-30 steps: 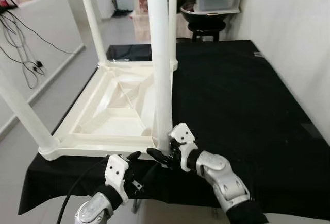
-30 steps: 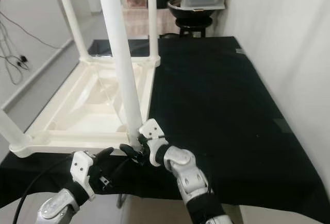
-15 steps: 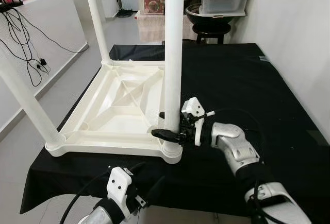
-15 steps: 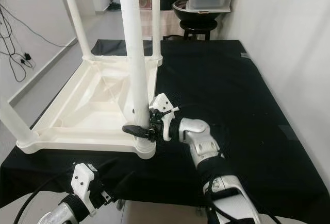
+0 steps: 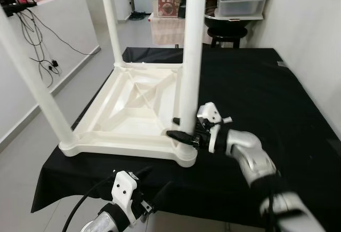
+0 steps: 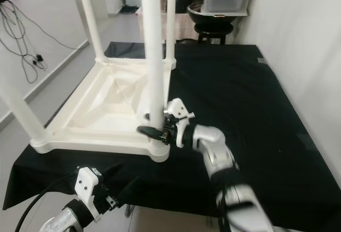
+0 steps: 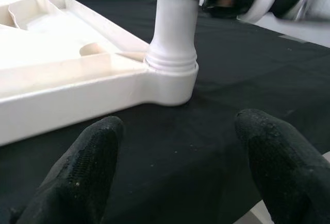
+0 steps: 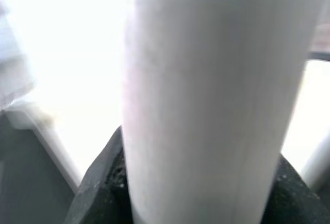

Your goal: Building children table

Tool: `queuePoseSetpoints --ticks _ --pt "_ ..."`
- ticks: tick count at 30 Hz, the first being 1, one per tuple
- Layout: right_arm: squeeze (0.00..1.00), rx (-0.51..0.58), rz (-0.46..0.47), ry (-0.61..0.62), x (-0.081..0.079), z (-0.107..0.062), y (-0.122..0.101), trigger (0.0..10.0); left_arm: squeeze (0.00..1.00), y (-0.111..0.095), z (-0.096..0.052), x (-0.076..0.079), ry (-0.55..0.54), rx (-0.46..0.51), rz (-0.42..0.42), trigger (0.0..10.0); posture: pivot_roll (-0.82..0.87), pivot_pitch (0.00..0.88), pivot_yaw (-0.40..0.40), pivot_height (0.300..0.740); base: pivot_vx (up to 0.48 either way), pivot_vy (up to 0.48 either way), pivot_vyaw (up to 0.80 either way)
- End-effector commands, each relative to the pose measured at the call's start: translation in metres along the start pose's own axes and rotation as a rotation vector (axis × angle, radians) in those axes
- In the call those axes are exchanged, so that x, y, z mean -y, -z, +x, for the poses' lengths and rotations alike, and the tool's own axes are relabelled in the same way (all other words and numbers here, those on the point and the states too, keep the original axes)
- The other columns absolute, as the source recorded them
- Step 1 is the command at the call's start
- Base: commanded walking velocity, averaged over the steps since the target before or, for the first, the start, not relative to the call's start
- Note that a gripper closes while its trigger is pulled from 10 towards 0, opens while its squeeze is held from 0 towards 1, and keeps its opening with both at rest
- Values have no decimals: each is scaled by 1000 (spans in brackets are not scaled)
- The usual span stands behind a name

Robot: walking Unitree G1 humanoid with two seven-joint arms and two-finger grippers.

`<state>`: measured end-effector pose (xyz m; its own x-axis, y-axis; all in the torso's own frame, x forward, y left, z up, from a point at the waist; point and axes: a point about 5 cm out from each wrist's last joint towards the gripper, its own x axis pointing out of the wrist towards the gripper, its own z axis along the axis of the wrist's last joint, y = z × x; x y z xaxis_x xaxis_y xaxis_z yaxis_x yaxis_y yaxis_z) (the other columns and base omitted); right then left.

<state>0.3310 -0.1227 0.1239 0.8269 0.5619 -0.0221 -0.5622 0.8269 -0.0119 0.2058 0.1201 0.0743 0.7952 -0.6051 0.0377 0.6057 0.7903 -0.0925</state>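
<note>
A white children's table [image 5: 128, 114] lies upside down on the black-covered table [image 5: 256, 93], with its legs standing upright. My right gripper [image 5: 178, 128] is shut on the near-right leg [image 5: 192, 56], just above its socket at the corner. In the right wrist view that leg [image 8: 206, 100] stands between the black fingers [image 8: 103, 183]. My left gripper [image 5: 152, 184] hangs low at the front edge of the black table, open and holding nothing. In the left wrist view its fingers [image 7: 93, 157] are spread wide, pointing at the same corner socket [image 7: 172, 74].
A black stool with a bowl [image 5: 226, 29] and stacked storage boxes [image 5: 240, 2] stand behind the far edge. Cables [image 5: 48, 56] hang on the left wall, with floor below them. A white wall runs close along the right side.
The head view has shifted. My right arm reached forward from the front edge and its fingers closed round the near-right leg. My left gripper stayed low at the front edge.
</note>
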Motion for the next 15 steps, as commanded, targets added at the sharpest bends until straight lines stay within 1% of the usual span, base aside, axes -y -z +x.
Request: queuePoseSetpoints --ticks 1,2,3,4,5,6,8,11,14,15 --pt "0 -158 32 307 17 -23 31 0 0 4 -3 -3 -9 -18 -15 10000 -25 0 12 740 0 0 0" --pt "0 -230 9 290 -18 -34 56 0 0 3 -3 -4 -12 -18 -17 10000 -28 0 25 740 0 0 0" --pt "0 -243 6 238 -33 -35 62 0 0 3 -3 -5 -12 -18 -17 10000 -30 0 29 740 0 0 0" --pt "0 -243 6 238 -33 -35 62 0 0 3 -3 -5 -12 -18 -17 10000 -30 0 29 740 0 0 0" --pt "0 -227 5 212 -41 -32 62 0 0 3 -2 -5 -12 -20 -17 10000 -28 0 34 740 0 0 0" --pt "0 -216 8 209 -43 -29 61 0 0 4 -2 -6 -12 -21 -17 10000 -28 0 34 740 0 0 0" --pt "0 -177 -47 159 -43 -19 51 0 0 4 -1 -6 -11 -24 -20 10000 -34 0 29 740 0 0 0" --pt "0 -176 -56 152 -39 -14 47 0 0 4 0 -6 -10 -24 -23 10000 -28 0 20 740 0 0 0" --pt "0 -179 -65 191 -37 -9 38 0 0 4 2 -7 -20 -18 -20 10000 -27 0 18 740 0 0 0" --pt "0 -173 -70 197 -34 -7 34 7255 0 3 2 -8 -26 -16 -20 10000 -26 0 19 740 0 0 0"
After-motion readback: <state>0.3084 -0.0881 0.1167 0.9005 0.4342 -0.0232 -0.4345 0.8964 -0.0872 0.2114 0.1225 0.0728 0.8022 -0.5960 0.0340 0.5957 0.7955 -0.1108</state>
